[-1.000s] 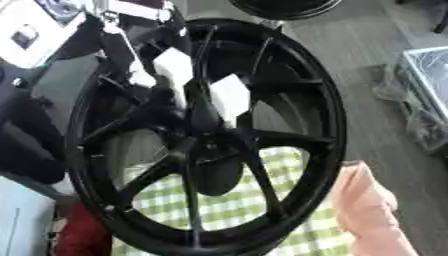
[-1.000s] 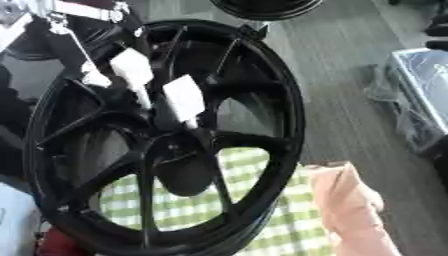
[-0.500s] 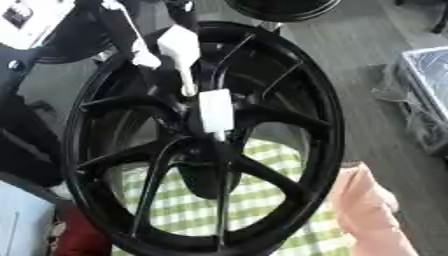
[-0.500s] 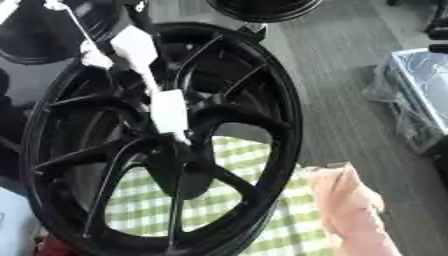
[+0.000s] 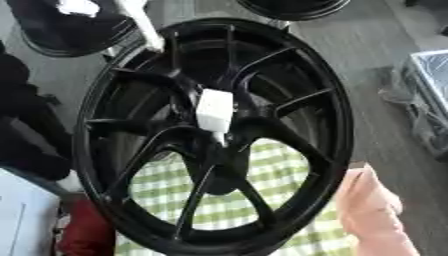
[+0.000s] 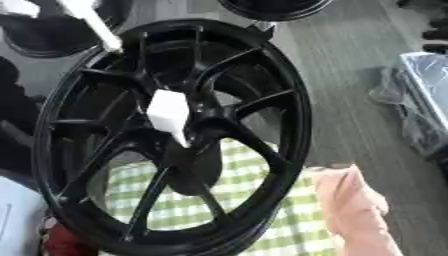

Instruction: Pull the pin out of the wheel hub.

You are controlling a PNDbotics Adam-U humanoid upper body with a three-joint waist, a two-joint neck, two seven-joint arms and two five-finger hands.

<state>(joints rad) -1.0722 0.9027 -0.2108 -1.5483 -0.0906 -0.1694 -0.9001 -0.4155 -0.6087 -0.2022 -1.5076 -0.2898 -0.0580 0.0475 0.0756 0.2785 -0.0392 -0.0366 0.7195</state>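
What I take for the robot's left hand (image 5: 138, 22) is only a pale, blurred bar at the upper left of the frame, just by the top of the rim. Whether it is grasping anything or hanging released I cannot tell. The right hand does not show.

Below and to the right of it is the pin (image 5: 214, 110), a white block with a thin tip pointing down into the dark centre where the spokes meet. It looks seated there, or nearly so, well apart from the pale bar. It sits in the middle of the black wheel hub (image 5: 337, 115), which lies face up across the frame.

To do this step well, I would say the hand should close round the white block itself. It should draw straight back along the line of the pin, not sideways, so the tip does not bind against the spokes. The hub needs to stay steady while that happens.

At the lower right a peach-coloured shape (image 5: 367, 210) lies against the rim. I cannot say whether it is a person's hand or a cloth.

Behind the spokes is a green-and-white checked cloth (image 5: 280, 170), with something red (image 5: 83, 232) at the lower left. Beyond is a grey floor (image 5: 376, 45), with another black wheel (image 5: 289, 6) at the top edge and a clear plastic bin (image 5: 433, 100) at the right.
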